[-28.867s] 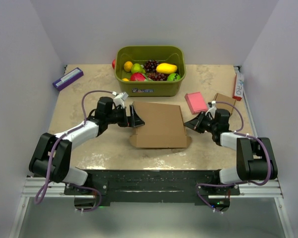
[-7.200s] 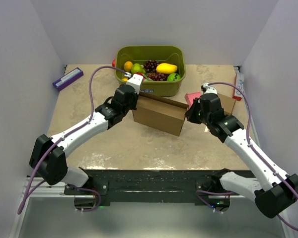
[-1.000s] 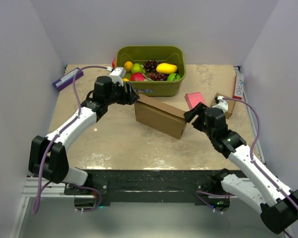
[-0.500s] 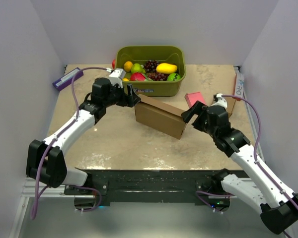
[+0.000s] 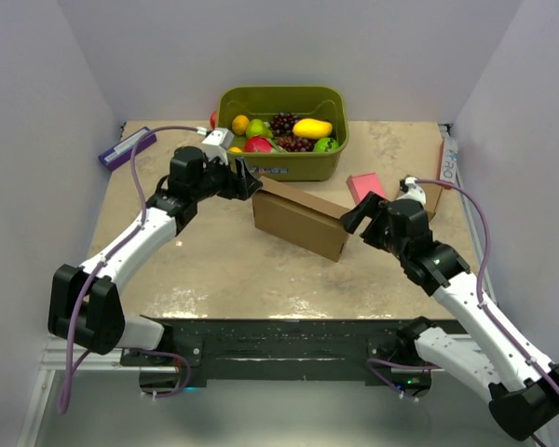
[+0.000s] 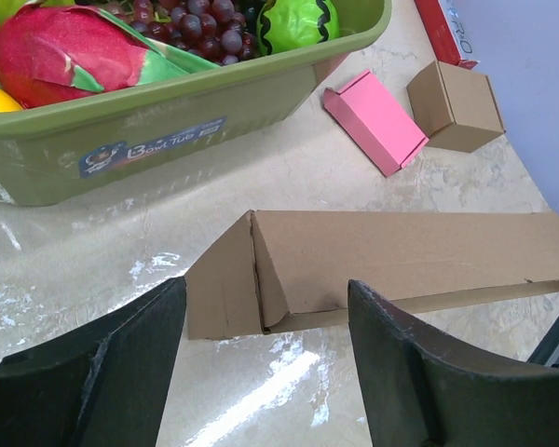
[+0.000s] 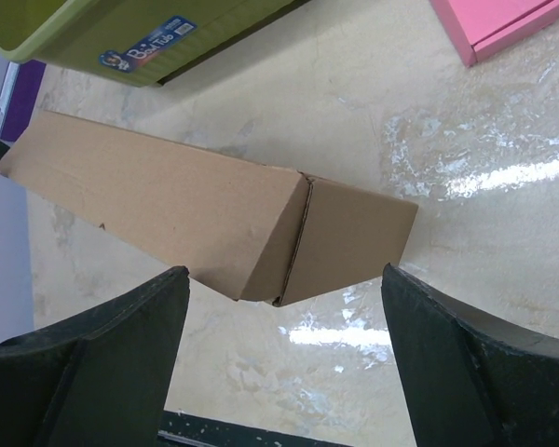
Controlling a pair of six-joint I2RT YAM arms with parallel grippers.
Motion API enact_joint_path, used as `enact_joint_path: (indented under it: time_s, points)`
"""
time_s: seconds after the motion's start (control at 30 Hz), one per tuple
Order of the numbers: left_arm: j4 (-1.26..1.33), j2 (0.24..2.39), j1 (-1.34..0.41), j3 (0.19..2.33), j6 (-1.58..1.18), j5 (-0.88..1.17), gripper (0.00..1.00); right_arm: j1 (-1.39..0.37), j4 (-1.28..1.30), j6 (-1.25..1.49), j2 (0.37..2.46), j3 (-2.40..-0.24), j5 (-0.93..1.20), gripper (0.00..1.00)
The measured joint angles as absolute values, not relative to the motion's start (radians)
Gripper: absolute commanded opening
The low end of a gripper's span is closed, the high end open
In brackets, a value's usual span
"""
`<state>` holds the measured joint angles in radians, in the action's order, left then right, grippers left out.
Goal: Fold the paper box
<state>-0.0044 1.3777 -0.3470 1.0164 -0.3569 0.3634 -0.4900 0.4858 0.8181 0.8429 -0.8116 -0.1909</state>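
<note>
You had the paper box [image 5: 301, 217] lying closed on the bench [image 5: 214, 270] before the green basket [image 5: 281, 164], left claw [image 5: 246, 181] spread wide at its left end, right claw [image 5: 355, 215] wide at its right end, neither gripping, any contact hard to judge, the box's far end cut off in the left wrist view.
</note>
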Motion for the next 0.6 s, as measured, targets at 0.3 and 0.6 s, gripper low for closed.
enact_joint_path:
  time_s: [0.3, 0.6]
  points:
    - [-0.001, 1.378, -0.347, 1.016, -0.36, 0.365, 0.64, -0.49, 0.491, 0.818, 0.846, -0.801, -0.191, 0.82]
    - [-0.001, 1.397, -0.347, 1.016, -0.377, 0.364, 0.59, -0.49, 0.461, 0.818, 0.851, -0.791, -0.191, 0.69]
